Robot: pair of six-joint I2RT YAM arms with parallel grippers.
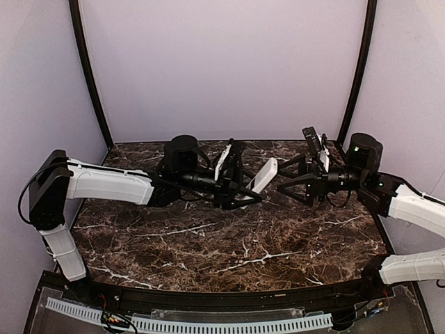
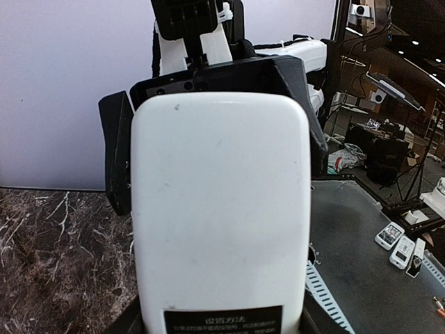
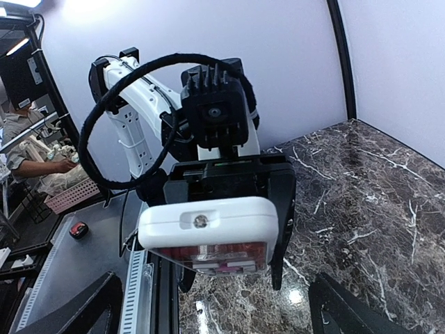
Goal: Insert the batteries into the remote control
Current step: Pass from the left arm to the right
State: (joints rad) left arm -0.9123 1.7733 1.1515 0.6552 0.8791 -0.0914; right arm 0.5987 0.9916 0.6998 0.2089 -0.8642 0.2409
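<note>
Gripping the flat rectangular white plastic remote control (image 1: 264,175) by its long sides, my left gripper (image 1: 235,186) holds it clear above the black white-veined marble table (image 1: 208,243). Its far end points at my right gripper (image 1: 292,186).

Left wrist view: the plain white back fills the frame, with a black printed label (image 2: 222,320) at the near end. Most of the table ahead is blocked.

Right wrist view gives what that one hides: the end face with a small metal screw (image 3: 201,221), and the red front face (image 3: 219,252) turned downward.

Right gripper released, fingers (image 3: 76,309) spread wide, nothing between them. From the left wrist they flank the remote's far end; whether they touch it, I cannot tell.

A black cable loop (image 3: 94,132) arcs in front of my left arm.

Farther off: a grey side bench (image 2: 361,278) with small white handsets (image 2: 393,240), and lilac walls (image 1: 222,69).
</note>
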